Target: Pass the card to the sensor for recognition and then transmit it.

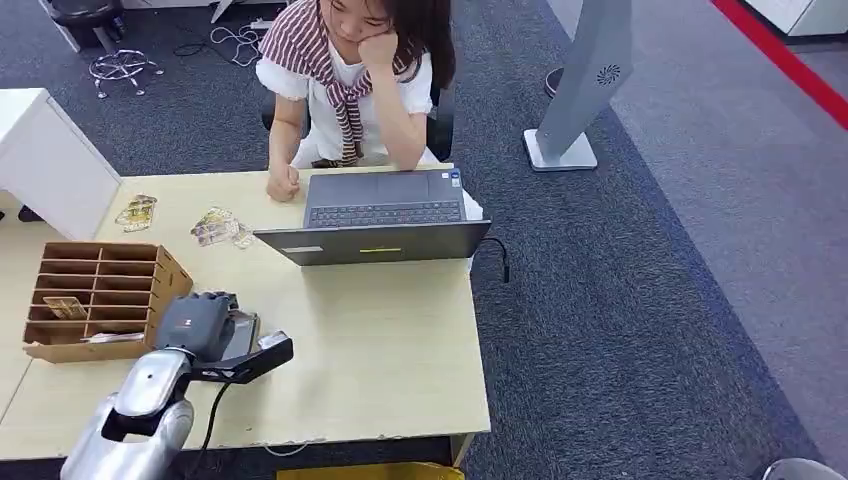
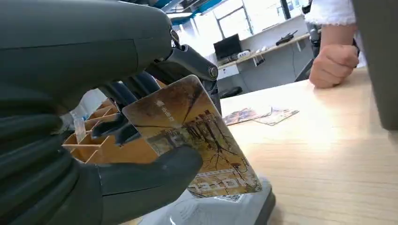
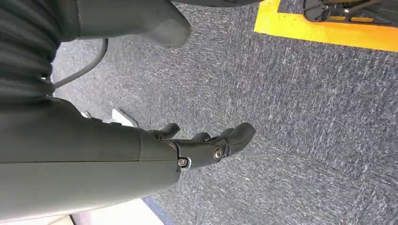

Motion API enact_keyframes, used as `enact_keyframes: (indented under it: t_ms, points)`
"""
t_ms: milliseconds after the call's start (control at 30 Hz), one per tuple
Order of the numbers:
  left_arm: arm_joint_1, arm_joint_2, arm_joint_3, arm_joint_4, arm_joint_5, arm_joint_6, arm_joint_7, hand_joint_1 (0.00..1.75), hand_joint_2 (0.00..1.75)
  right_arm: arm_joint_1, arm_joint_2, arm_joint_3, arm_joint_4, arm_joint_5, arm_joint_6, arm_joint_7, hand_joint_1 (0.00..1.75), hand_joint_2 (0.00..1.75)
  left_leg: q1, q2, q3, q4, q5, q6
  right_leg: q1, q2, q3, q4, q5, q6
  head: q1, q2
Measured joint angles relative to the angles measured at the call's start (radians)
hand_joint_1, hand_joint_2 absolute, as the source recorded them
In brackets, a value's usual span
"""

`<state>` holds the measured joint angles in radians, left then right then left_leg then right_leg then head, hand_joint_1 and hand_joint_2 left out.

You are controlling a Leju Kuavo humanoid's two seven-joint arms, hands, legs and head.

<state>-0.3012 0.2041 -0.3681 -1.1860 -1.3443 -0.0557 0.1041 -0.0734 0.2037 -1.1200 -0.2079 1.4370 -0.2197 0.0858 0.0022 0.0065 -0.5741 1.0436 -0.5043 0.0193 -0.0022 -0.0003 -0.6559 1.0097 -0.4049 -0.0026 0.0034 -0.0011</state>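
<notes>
Left robot hand (image 2: pixel 117 154) holds the card (image 2: pixel 192 136), thumb pressed on the printed face and the dark fingers behind it. In the head view the same robot hand (image 1: pixel 197 325) sits low over the wooden surface (image 1: pixel 380 340), just beside the wooden compartment organiser (image 1: pixel 100 290). Directly under the card lies a flat grey device with a small label, probably the sensor (image 2: pixel 220 208); card edge looks very close to it, contact cannot be told.

Right robot hand (image 3: pixel 206 143) hangs over grey carpet (image 3: pixel 305 131), fingers loosely apart, holding nothing.

Handling judgement: card looks thin, light and stiff, with a glossy face, so likely slippery under a hard thumb. Grip sits at one long edge, which leaves most of the face free for reading. A flat pinch there should suffice; squeezing hard risks bending it, and a loose pinch lets it pivot.

Also present: a laptop (image 1: pixel 385 215) open toward a seated person (image 1: pixel 350 80), whose fist (image 2: pixel 333 65) rests on the surface, and loose cards (image 1: pixel 220 228) near the laptop's back edge.

Step in hand, judged: presenting card to sensor; handover not yet begun.
</notes>
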Motion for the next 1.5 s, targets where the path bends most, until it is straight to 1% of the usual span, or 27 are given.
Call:
enact_keyframes:
  t_ms: [367,533,800,833,867,900,967,1033,1200,1500]
  points:
    - [0.001,0.025,0.0,0.001,0.003,-0.038,0.01,1.75,1.75,0.0,0.0,0.0,0.0,0.0,0.0,0.002,0.0,1.75,0.0,0.0,0.0,0.0,0.0,0.0,0.0,0.0,0.0,0.0,0.0,0.0,0.0,0.0]
    - [-0.005,0.027,0.0,0.001,0.015,-0.071,0.01,1.75,1.75,0.0,0.0,0.0,0.0,-0.001,-0.002,0.003,0.0,1.75,0.0,0.0,0.0,0.0,0.0,0.0,0.0,0.0,0.001,0.0,0.0,0.0,0.0,0.0]
    - [-0.014,0.027,-0.001,0.001,0.024,-0.087,0.009,1.75,1.75,0.0,0.0,0.0,0.0,-0.002,-0.003,0.003,0.0,1.75,0.0,0.0,0.001,0.0,0.0,0.0,0.0,0.0,0.001,0.001,0.0,0.0,0.0,0.0]
    - [-0.016,0.027,-0.002,0.001,0.025,-0.081,0.008,1.75,1.75,0.0,0.0,0.0,0.0,-0.003,-0.003,0.003,0.0,1.75,0.0,0.0,0.001,0.0,0.0,0.0,0.0,0.0,0.001,0.001,0.0,0.0,0.0,0.0]
    - [-0.017,0.027,-0.005,0.001,0.026,-0.062,0.008,1.75,1.75,0.0,0.0,0.0,0.0,-0.003,-0.004,0.003,0.0,1.75,0.0,0.0,0.001,0.0,0.0,0.0,0.0,0.0,0.001,0.001,0.0,0.0,0.0,0.0]
    - [-0.017,0.027,-0.006,0.001,0.024,-0.034,0.008,1.75,1.75,0.0,0.0,0.0,0.0,-0.005,-0.006,0.002,0.0,1.75,0.0,0.0,0.001,0.0,0.0,0.0,0.0,0.0,0.0,0.001,0.001,-0.001,0.0,0.0]
    - [-0.019,0.025,-0.006,-0.017,0.018,0.042,0.014,1.75,1.75,0.0,0.0,0.0,0.0,-0.01,-0.01,-0.003,0.0,1.75,0.0,0.0,0.0,0.0,0.001,-0.001,0.0,0.0,0.0,0.001,0.001,-0.001,0.0,0.0]
    - [-0.033,0.022,-0.006,-0.044,0.016,0.077,0.02,1.75,1.75,0.0,0.0,0.0,0.0,-0.009,-0.011,-0.004,0.0,1.75,0.0,-0.001,0.0,0.0,0.001,-0.001,0.0,-0.001,0.0,0.001,0.001,-0.001,0.0,0.0]
    - [-0.052,0.017,-0.006,-0.077,0.015,0.085,0.021,1.75,1.75,0.0,0.0,0.0,0.0,-0.009,-0.012,-0.005,0.0,1.75,0.0,0.0,0.0,0.0,0.001,-0.001,0.0,0.0,0.0,0.001,0.001,-0.001,0.0,0.0]
    - [-0.052,0.014,-0.006,-0.089,0.015,0.085,0.021,1.75,1.75,0.0,0.0,0.0,0.0,-0.009,-0.012,-0.005,0.0,1.75,0.0,0.0,0.0,0.0,0.001,-0.001,0.0,0.0,0.0,0.001,0.001,-0.001,0.0,0.0]
